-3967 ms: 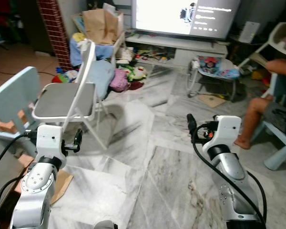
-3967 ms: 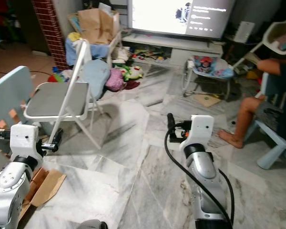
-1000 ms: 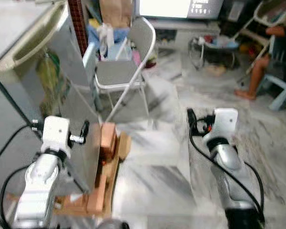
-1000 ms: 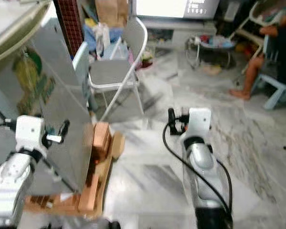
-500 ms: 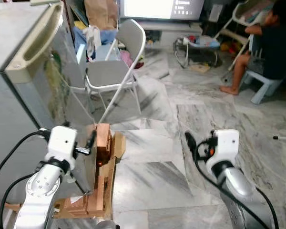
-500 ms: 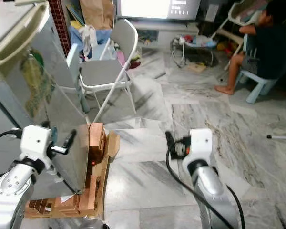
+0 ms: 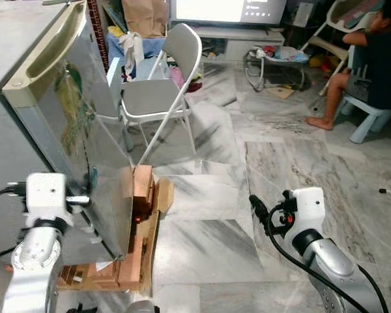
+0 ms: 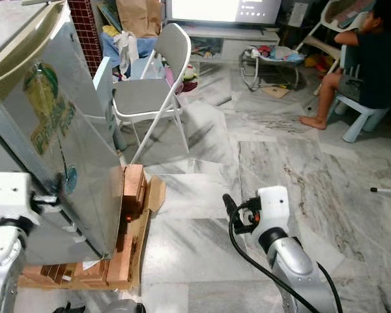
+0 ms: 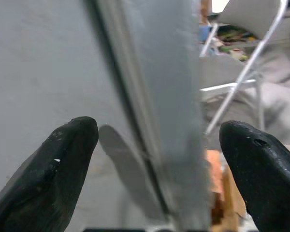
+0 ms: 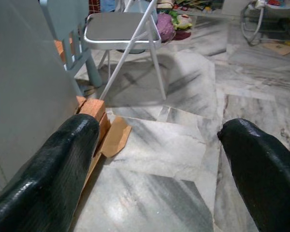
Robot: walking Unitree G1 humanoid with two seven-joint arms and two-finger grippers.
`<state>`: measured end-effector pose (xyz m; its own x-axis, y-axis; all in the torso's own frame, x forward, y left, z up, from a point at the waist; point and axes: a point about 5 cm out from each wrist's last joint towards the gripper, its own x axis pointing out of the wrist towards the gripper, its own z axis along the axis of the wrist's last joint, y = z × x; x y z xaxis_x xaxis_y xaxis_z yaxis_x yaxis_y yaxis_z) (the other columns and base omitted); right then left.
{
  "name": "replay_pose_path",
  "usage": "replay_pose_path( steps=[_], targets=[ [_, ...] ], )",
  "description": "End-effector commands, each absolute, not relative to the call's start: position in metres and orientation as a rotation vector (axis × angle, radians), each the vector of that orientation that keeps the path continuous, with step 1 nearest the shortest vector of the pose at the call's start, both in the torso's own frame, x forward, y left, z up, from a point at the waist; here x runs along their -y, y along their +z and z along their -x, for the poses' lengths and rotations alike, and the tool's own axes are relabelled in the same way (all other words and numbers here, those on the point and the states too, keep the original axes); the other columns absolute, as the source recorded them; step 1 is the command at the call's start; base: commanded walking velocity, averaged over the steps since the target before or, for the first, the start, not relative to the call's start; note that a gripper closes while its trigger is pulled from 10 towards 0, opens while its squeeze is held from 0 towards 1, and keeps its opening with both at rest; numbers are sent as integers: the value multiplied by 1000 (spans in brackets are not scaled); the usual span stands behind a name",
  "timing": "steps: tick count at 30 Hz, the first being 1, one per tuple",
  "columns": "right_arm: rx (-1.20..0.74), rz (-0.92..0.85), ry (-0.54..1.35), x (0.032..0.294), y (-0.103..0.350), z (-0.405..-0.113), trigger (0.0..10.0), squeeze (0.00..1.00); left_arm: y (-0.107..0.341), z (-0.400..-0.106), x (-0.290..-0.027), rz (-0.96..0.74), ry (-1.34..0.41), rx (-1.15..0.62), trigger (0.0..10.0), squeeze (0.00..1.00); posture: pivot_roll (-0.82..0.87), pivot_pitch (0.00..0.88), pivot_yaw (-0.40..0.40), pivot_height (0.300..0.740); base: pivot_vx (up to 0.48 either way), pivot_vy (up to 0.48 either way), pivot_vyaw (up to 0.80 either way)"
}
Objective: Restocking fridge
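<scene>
Marble floor [image 8: 274, 163], one: pale grey-veined slabs across the whole room.

Fridge [image 8: 49, 163], one: silver-grey, door shut, with a cream recessed handle strip along the top edge and a green-and-yellow sticker on the front of the door. It stands on the robot's left, raised on a wooden pallet [image 8: 127, 251] of orange-brown blocks, one, with a flap of cardboard [image 8: 158, 193] lying against it on the floor.

Television [image 8: 221, 10], one: lit, at the far wall on a low white stand.

Folding chair [image 8: 153, 91], one: grey seat and back, white tube legs, just beyond the fridge. A pale blue plastic chair [image 8: 103, 78], one, stands between it and the fridge.

Person [image 8: 368, 59], one: seated on a small light-blue stool at the far right, in a dark top, bare feet on the floor.

Baby bouncer [image 8: 274, 55], one, near the television stand. Brown paper bag [image 8: 137, 16], one, atop a heap of cloth at the far left.

Grippers, two. Left gripper [image 9: 159, 154]: held close to the fridge's side at its front edge, black fingers spread wide, holding nothing. Right gripper [image 10: 159, 159]: well above the floor to the right of the pallet, fingers likewise spread wide, holding nothing.
</scene>
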<state>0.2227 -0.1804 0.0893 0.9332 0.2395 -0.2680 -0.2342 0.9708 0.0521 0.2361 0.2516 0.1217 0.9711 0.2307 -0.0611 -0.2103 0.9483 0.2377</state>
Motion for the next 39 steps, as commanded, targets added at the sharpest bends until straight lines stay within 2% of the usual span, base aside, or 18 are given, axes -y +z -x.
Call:
replay_pose_path(
  steps=[1,4,10,17,25,29,32,33,34,39],
  targets=[
    [-259,-9,263,178,96,-223,10000,0,120,-239,-249,-221,198,-103,10000,0,103,0,-43,740,0,0,0],
    [-258,-10,276,177,96,-225,10000,0,127,-249,-233,-272,72,-55,10000,0,101,0,-47,740,0,0,0],
    [-238,6,300,173,100,-231,10000,0,130,-256,-220,-265,-45,-53,10000,0,97,0,-46,740,0,0,0],
    [-228,12,324,170,101,-231,10000,0,128,-258,-217,-257,-91,-65,10000,0,99,0,-46,740,0,0,0],
    [-215,18,337,167,103,-232,10000,0,124,-266,-213,-281,-119,-89,10000,0,96,0,-48,740,0,0,719],
    [-217,7,325,167,102,-232,10000,0,121,-278,-209,-285,-144,-121,10000,0,94,0,-51,740,0,0,0],
    [-209,4,323,167,104,-233,10000,0,123,-287,-198,-281,-206,-112,10000,0,96,0,-54,740,0,0,0],
    [-192,9,308,167,106,-233,10000,0,125,-297,-182,-312,-268,-95,10000,0,95,0,-54,740,0,0,0],
    [-192,9,308,167,106,-233,10000,0,125,-297,-182,-312,-268,-95,10000,0,95,0,-54,740,0,0,0],
    [-205,-19,254,169,108,-221,10000,0,122,-309,-150,-311,-375,-83,10000,0,74,0,-50,740,0,0,0]
  ],
)
